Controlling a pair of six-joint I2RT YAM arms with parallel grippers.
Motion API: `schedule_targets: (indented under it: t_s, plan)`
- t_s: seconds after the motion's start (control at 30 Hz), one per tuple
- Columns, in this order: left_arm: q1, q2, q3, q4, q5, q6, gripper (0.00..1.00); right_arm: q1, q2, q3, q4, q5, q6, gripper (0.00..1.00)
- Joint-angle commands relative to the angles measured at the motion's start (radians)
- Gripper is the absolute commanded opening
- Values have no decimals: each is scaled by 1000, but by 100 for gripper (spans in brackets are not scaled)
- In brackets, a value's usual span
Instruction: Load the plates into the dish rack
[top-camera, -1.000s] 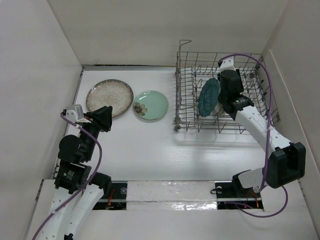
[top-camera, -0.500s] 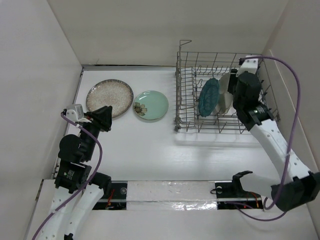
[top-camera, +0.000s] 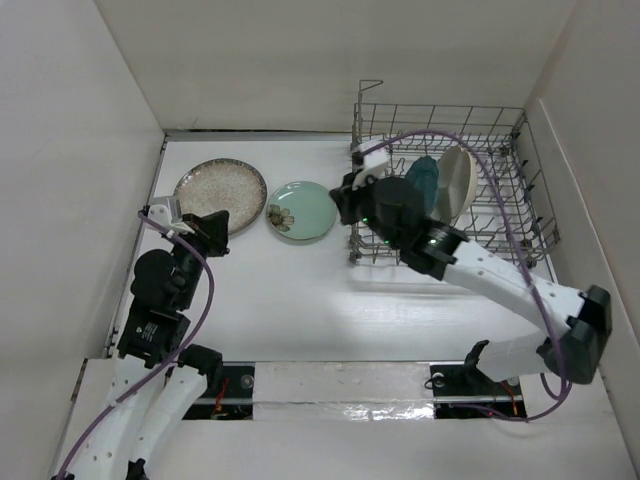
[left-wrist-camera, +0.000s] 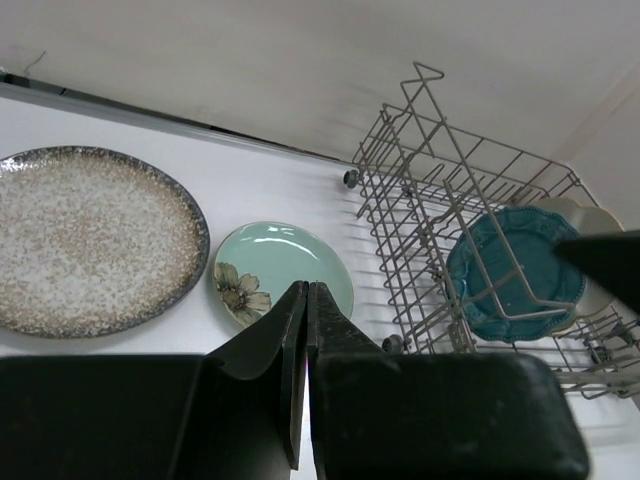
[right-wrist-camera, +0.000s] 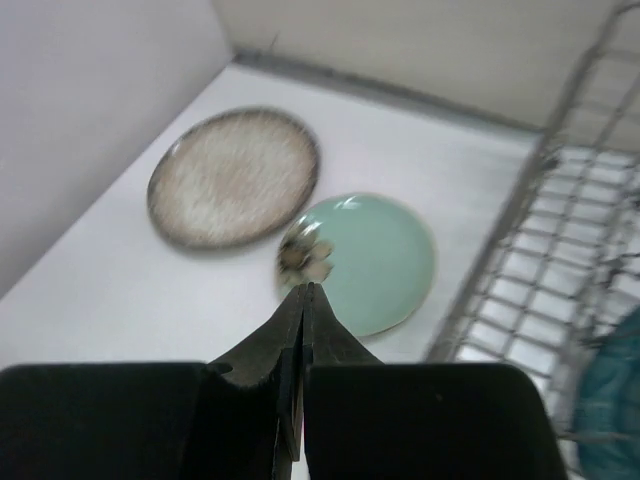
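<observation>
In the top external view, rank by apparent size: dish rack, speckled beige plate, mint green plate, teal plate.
1. dish rack
2. speckled beige plate
3. mint green plate
4. teal plate, unsure: it stands on edge in the rack, partly hidden by the right arm.

White table (top-camera: 300, 295) with speckled plate (top-camera: 219, 195), mint plate (top-camera: 301, 210) and dish rack (top-camera: 500, 140) on top

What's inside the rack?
Three plates on edge: teal plate and two cream plates beside it. The right arm covers the rack's near-left corner; contents there unseen.
</observation>
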Motion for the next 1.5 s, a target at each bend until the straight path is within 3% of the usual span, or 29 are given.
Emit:
schedule_targets:
  t_s: [0.0,0.07,0.2,0.27,0.33,0.43,0.63,0.67,0.73,0.83,1.07,1.47]
  plan:
    - [6,19,7,29,-16,-25,0,92,103,72,65,-30,38,0]
    - [6,69,5,23,-15,-45,0,135,135,87,57,17,12,0]
    - [6,232,25,-20,-9,-106,12,147,97,17,100,30,18,0]
    - [6,359,59,-49,34,-137,10,147,62,-31,131,13,35,0]
    - [6,421,74,-59,91,-143,0,147,14,-92,140,17,42,0]
    - [6,450,33,39,158,-212,0,157,-50,-162,146,28,44,0]
    - [-3,574,-73,225,146,-399,0,157,-158,-261,175,-7,46,0]
    - [-3,629,-84,236,133,-414,4,157,-182,-281,180,-12,47,0]
    - [-3,678,-93,257,99,-462,33,157,-205,-304,186,-29,46,0]
    - [-3,761,-113,299,44,-515,50,157,-239,-339,191,-29,47,0]
    - [-3,855,-107,331,-21,-589,51,157,-314,-390,227,-56,50,0]
    - [-3,1068,-110,509,56,-732,48,157,-373,-425,227,-7,38,0]
